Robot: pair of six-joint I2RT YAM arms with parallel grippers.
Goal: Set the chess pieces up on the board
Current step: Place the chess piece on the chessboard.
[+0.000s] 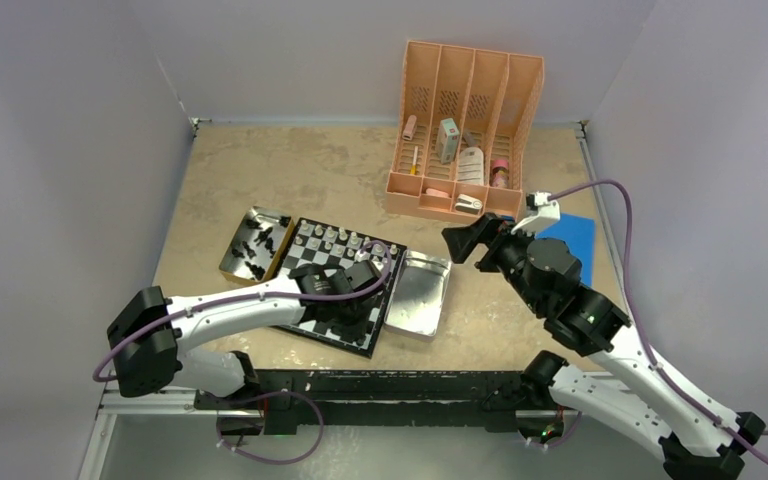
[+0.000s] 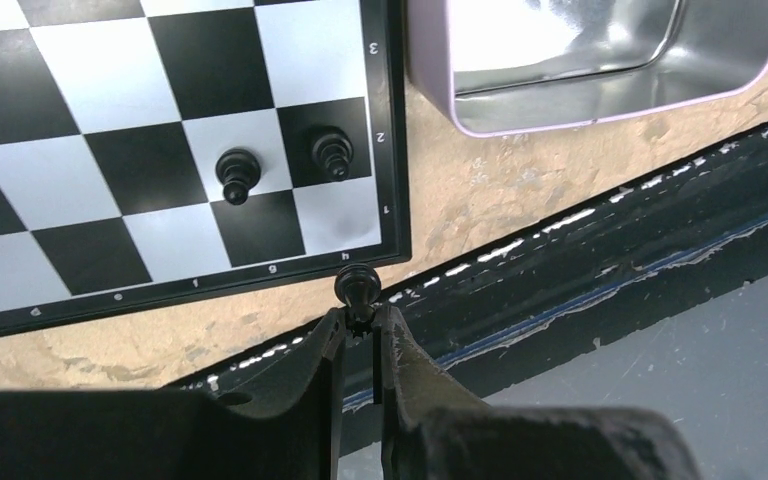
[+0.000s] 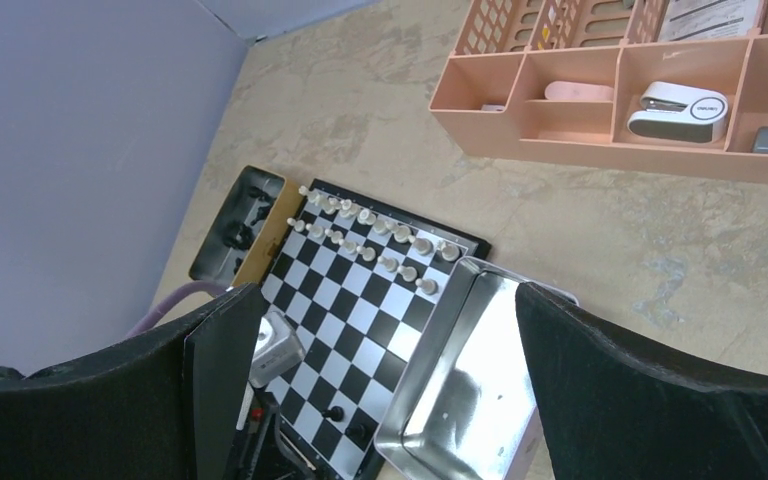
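Left wrist view: the left gripper [image 2: 360, 318] is nearly pressed together, pinching a small black round-headed chess piece [image 2: 357, 284] by its upper part and holding it upright. The piece hangs just outside the near rim of the black-and-silver checked chessboard [image 2: 110, 150], by the right-hand corner, over the beige mottled desk [image 2: 460, 200]. Two black pieces [image 2: 237, 175] stand on neighbouring squares in the second row from that rim. To do this step well, I judge the gripper should carry the piece over a free square and keep it vertical. It should then lower until the base meets the board and part only slightly, so the fingers clear the two neighbours. Further right, a plain silver metal tray [image 2: 560, 90] lies beside the board. The right gripper [image 1: 468, 243] hangs well apart from the board, spread wide and holding nothing.
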